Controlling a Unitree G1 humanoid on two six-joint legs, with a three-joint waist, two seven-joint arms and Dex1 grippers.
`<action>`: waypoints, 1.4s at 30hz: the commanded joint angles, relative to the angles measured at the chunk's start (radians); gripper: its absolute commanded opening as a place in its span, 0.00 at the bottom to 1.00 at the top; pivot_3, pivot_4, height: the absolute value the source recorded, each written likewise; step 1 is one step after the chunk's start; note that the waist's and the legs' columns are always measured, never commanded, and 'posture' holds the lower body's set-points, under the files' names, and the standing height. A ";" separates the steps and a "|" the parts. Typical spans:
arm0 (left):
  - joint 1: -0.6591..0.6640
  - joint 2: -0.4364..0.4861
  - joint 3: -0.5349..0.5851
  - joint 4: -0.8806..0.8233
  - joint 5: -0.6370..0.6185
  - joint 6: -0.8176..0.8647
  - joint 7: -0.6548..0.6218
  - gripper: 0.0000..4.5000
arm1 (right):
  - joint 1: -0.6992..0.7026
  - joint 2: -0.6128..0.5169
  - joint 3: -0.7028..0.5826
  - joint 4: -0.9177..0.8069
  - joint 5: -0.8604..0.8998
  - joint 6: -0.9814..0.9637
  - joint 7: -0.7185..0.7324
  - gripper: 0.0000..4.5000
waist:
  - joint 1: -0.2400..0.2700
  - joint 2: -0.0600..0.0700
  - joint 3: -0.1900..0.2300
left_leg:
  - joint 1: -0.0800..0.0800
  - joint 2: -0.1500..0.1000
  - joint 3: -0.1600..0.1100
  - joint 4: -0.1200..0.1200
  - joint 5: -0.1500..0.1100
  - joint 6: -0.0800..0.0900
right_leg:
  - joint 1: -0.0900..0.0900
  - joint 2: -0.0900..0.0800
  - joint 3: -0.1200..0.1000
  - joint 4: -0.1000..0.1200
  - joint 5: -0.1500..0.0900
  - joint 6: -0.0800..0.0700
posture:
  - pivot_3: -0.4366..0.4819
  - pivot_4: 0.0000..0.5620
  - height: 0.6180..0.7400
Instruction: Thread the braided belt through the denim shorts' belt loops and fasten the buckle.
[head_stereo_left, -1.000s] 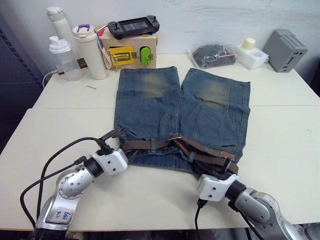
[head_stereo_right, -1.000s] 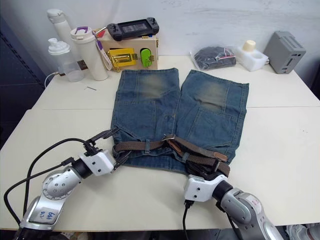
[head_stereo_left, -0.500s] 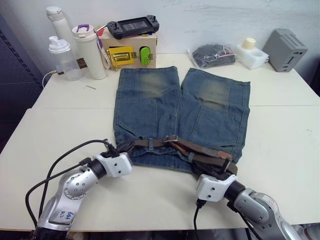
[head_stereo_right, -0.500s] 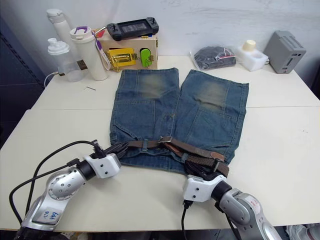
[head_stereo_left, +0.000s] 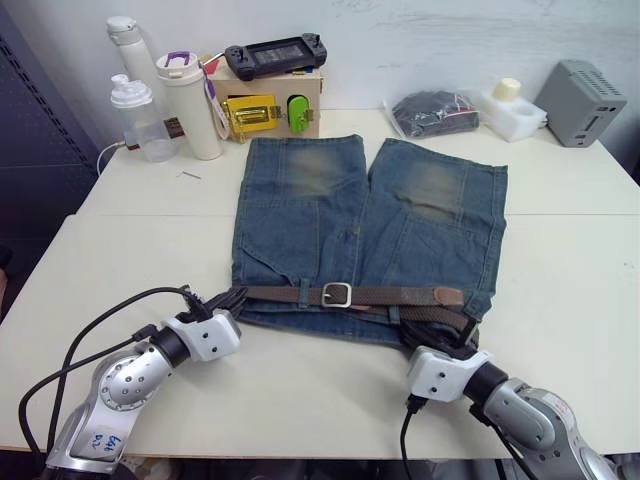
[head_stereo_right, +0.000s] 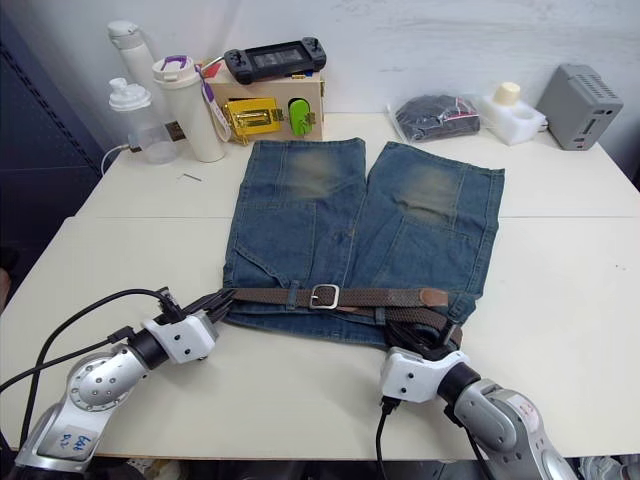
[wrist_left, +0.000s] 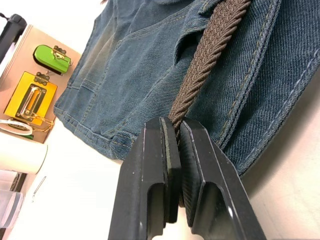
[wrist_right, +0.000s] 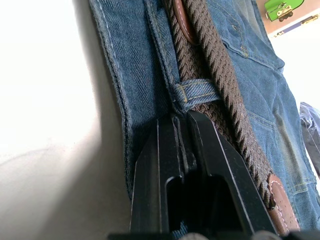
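Note:
The denim shorts (head_stereo_left: 300, 220) lie flat on the table, waistband towards me. Along the waistband the braided belt (head_stereo_left: 390, 296) lies stretched straight, with the silver buckle (head_stereo_left: 337, 294) near its middle and a brown leather tip (head_stereo_left: 448, 295) at the right. It passes under a belt loop (head_stereo_left: 304, 293). At the waistband's left corner my left gripper (head_stereo_left: 228, 299) is shut on the belt's end, the braided belt (wrist_left: 200, 65) pinched between its fingers (wrist_left: 192, 150). At the right corner my right gripper (head_stereo_left: 457, 340) is shut on the waistband beside a belt loop (wrist_right: 196, 92).
Along the back of the table (head_stereo_left: 570, 260) stand two bottles (head_stereo_left: 133, 118), a white cup (head_stereo_left: 190, 105), a cardboard box (head_stereo_left: 268, 100) with a game controller on it, a black bundle in plastic (head_stereo_left: 435, 112) and a grey box (head_stereo_left: 582, 90). Black cables (head_stereo_left: 100, 330) loop by my left arm.
My left gripper has shut on the belt's left end and drawn it left. The belt now lies straight along the waistband and the buckle lies flat. The right gripper has stayed shut in place.

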 joint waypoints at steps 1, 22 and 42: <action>0.041 -0.005 0.028 0.071 -0.030 0.028 -0.005 0.13 | 0.035 -0.009 -0.057 0.029 0.030 0.036 0.014 0.00 | 0.000 0.000 0.000 | 0.000 0.000 0.000 0.000 0.000 0.000 | 0.000 0.000 0.000 0.000 0.000 0.000 | 0.48 0.27 0.23; 0.291 0.023 0.152 -0.305 -0.633 0.255 -0.277 0.83 | -0.035 -0.248 -0.314 0.232 0.437 -0.072 0.237 0.99 | 0.006 0.001 0.002 | -0.005 -0.002 0.003 0.015 -0.003 0.005 | 0.004 -0.001 0.001 -0.001 -0.002 0.000 | 0.48 0.27 0.23; 0.184 0.102 0.396 -0.403 -0.949 0.654 -0.255 0.83 | -0.317 -0.337 -0.527 0.296 1.037 0.480 0.418 0.99 | -0.035 0.009 0.009 | -0.015 0.003 0.008 0.010 -0.003 0.004 | -0.003 -0.002 0.000 -0.012 -0.008 0.004 | 0.48 0.27 0.23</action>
